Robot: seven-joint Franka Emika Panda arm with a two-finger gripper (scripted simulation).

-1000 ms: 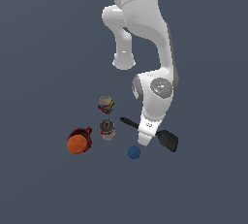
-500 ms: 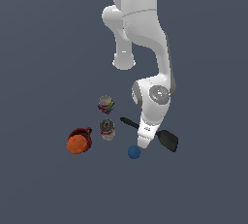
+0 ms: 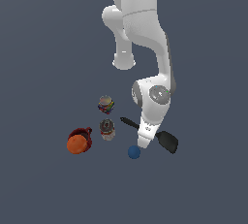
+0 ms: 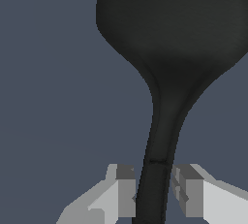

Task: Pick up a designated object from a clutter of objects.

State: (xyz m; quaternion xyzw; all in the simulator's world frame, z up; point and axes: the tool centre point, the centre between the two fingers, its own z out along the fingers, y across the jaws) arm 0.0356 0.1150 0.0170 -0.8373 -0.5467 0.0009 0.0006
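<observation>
One spatula (image 3: pixel 167 140), two balls: blue (image 3: pixel 134 152), orange (image 3: pixel 76 145); one mug (image 3: pixel 85 134), one can (image 3: pixel 106 104), one jar (image 3: pixel 107 129).

No readable text or labels anywhere.

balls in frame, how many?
2. The blue ball lies just beside the gripper; the orange ball sits at the dark red mug. The arm may hide others.

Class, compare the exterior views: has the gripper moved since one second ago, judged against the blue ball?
Yes. The gripper has come down towards the blue ball and now straddles the black spatula handle.
</observation>
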